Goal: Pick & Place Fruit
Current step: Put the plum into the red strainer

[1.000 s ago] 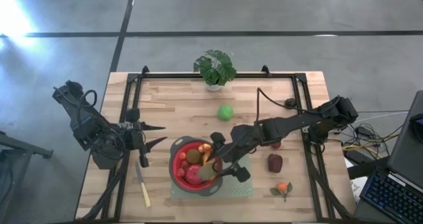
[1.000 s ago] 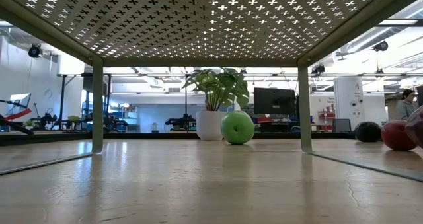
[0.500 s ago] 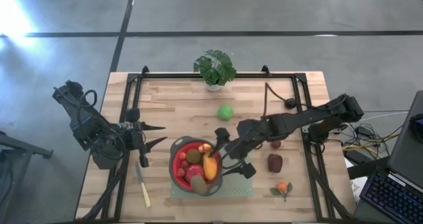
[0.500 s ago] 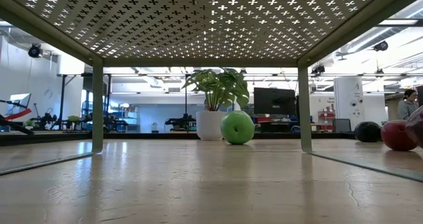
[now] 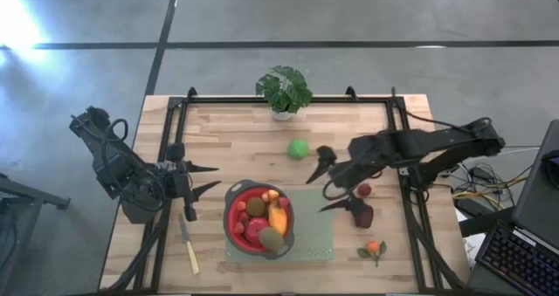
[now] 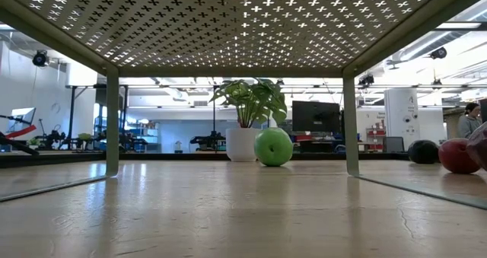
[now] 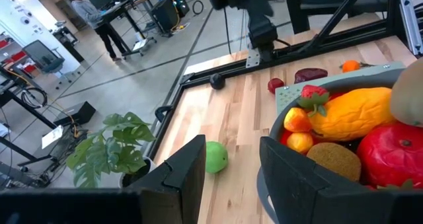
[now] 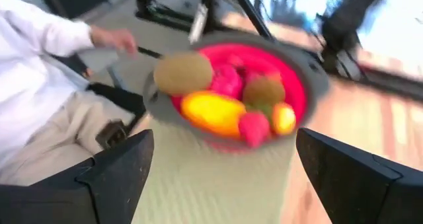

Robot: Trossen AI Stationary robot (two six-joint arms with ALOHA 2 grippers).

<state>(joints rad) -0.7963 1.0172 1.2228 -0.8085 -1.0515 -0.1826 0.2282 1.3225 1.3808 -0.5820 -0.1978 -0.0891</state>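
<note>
Red bowl (image 5: 233,210): sits on the pale green mat (image 5: 314,242) at the near middle of the table (image 5: 236,148). Contents: one orange elongated piece (image 5: 279,218), one red apple (image 5: 255,230), one brown kiwi (image 5: 255,207) in the middle, a second kiwi (image 5: 272,239) at the near rim, several tiny red and orange pieces (image 5: 270,196) along the far side.

Outside the bowl: green ball (image 5: 299,148) near the potted plant (image 5: 284,90); dark-red lump (image 5: 363,216), small red piece (image 5: 364,190) and small orange piece (image 5: 373,247) to the right of the mat.

My right gripper (image 5: 325,181): fingers spread wide, empty, between ball and lump, clear of the bowl.

My left gripper (image 5: 206,177): left of the bowl, fingers partly apart, holding nothing. Knife (image 5: 189,246) lies nearby.
</note>
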